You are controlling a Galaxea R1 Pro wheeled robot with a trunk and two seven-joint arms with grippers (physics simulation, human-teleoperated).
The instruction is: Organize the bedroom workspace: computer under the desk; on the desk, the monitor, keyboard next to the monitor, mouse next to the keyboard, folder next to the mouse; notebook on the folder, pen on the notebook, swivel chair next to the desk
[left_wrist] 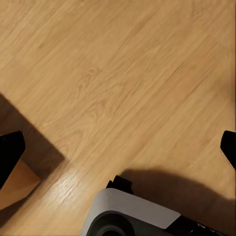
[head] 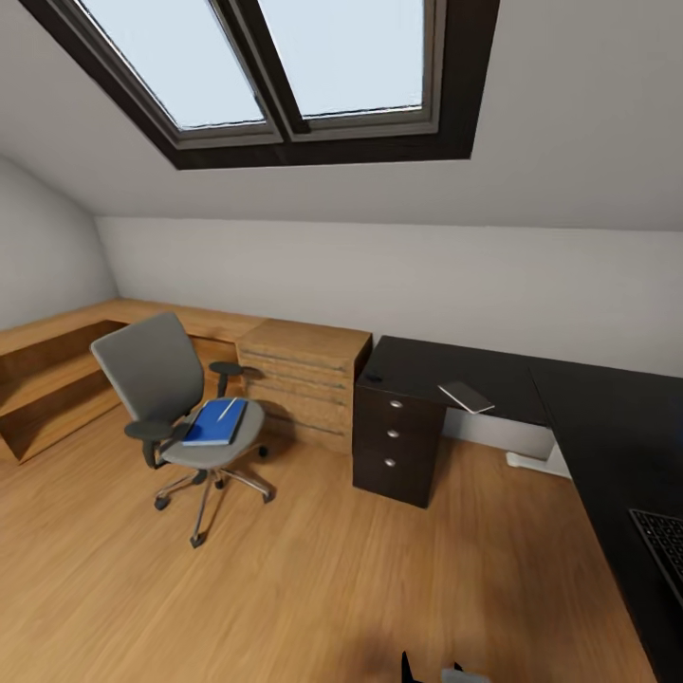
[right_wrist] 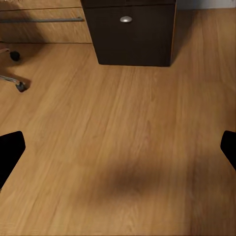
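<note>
Folder [head: 214,424] flat on chair [head: 180,403] seat, pen [head: 228,409] on top, apart from desk [head: 607,427]. Judged light, stiff, slippery; pinch overhanging edge. Left gripper [left_wrist: 118,147], right gripper [right_wrist: 118,147]: fingers spread, empty.

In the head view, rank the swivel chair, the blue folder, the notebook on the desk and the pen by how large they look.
1. swivel chair, by far the largest.
2. folder on its seat.
3. notebook on the desk, somewhat smaller, though it lies farther off, so this is less sure.
4. pen, a thin stick on the folder.
</note>
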